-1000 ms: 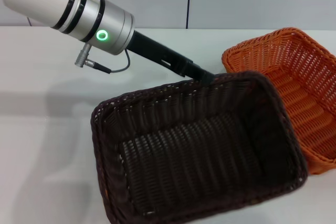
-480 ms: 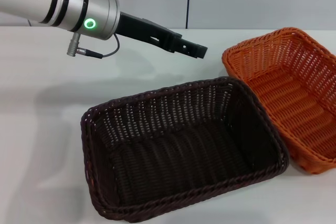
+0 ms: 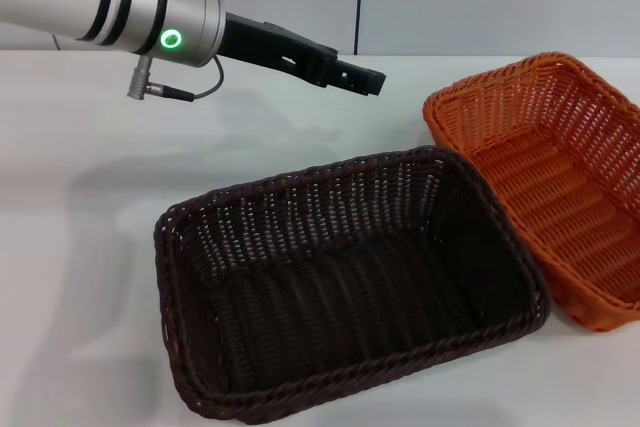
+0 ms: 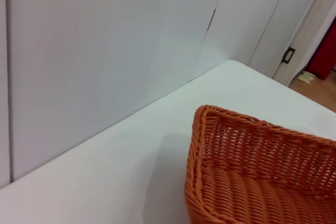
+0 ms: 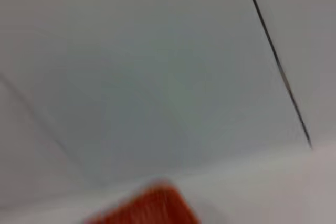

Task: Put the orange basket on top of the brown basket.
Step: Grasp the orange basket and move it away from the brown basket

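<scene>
The brown basket (image 3: 350, 287) lies flat on the white table (image 3: 90, 247) in the middle of the head view. The orange basket (image 3: 560, 177) stands on the table right of it, their rims touching. The orange basket also shows in the left wrist view (image 4: 252, 182), and as a blurred orange patch in the right wrist view (image 5: 152, 205). My left gripper (image 3: 368, 80) hangs open and empty in the air behind the brown basket, apart from both baskets. My right gripper is out of view.
A pale wall with a vertical seam (image 3: 360, 2) runs along the table's far edge. Bare table lies left of and behind the brown basket. A doorway and floor (image 4: 315, 61) show past the table's corner.
The left gripper let go of the brown basket's far rim and rose up and back. The basket dropped from tilted to flat on the table.
</scene>
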You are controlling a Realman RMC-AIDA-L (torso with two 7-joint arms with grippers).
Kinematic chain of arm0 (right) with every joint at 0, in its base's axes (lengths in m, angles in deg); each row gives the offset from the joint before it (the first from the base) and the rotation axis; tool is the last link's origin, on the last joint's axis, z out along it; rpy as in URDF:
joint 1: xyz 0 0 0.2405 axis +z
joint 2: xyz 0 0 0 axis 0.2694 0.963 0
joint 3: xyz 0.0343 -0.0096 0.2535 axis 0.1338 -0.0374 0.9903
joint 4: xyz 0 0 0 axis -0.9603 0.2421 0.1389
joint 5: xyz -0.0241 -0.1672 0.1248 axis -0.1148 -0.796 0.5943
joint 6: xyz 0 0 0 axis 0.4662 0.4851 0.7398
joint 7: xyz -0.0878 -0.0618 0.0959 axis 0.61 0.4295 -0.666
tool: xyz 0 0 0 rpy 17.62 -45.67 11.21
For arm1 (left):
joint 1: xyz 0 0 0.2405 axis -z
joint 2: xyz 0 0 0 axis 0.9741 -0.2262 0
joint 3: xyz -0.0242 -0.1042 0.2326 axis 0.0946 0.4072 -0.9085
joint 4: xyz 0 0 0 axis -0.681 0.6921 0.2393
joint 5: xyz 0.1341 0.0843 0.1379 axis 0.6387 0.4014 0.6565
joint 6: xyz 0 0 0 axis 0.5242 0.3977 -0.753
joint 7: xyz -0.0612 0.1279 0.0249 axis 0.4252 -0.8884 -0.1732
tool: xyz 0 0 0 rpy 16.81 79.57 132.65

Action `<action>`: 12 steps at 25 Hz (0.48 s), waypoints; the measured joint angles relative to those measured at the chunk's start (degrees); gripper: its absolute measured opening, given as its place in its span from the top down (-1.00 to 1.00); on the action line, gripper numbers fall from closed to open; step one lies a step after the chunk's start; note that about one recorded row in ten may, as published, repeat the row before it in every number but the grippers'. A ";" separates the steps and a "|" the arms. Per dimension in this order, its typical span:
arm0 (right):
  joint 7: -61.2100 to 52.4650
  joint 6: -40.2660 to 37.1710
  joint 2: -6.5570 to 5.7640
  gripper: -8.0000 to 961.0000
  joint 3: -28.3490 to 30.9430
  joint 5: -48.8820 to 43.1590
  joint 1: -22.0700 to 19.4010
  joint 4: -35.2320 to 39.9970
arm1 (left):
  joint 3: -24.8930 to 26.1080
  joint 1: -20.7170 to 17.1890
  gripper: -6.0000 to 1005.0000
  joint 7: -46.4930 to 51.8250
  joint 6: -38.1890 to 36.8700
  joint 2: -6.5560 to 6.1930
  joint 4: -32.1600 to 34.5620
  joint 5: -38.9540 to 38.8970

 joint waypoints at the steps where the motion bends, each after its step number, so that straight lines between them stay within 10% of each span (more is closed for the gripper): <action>1: -2.19 -3.69 -1.28 -0.65 1.77 -4.06 1.79 1.48 | 0.00 0.00 -0.72 0.00 0.00 0.00 0.00 0.00; 3: -4.73 -14.31 -4.79 -0.65 5.80 -16.41 7.35 4.40 | -0.24 0.22 -0.72 -0.65 -0.42 -0.10 -0.13 0.31; 8: -4.88 -22.19 -7.56 -0.65 3.16 -32.43 14.35 3.83 | -0.29 0.30 -0.72 -1.53 -1.04 -0.13 0.35 0.42; 12: -5.74 -22.85 -7.22 -0.65 -1.48 -38.28 16.22 2.27 | -0.41 0.31 -0.72 -1.89 -1.07 -0.14 0.41 0.45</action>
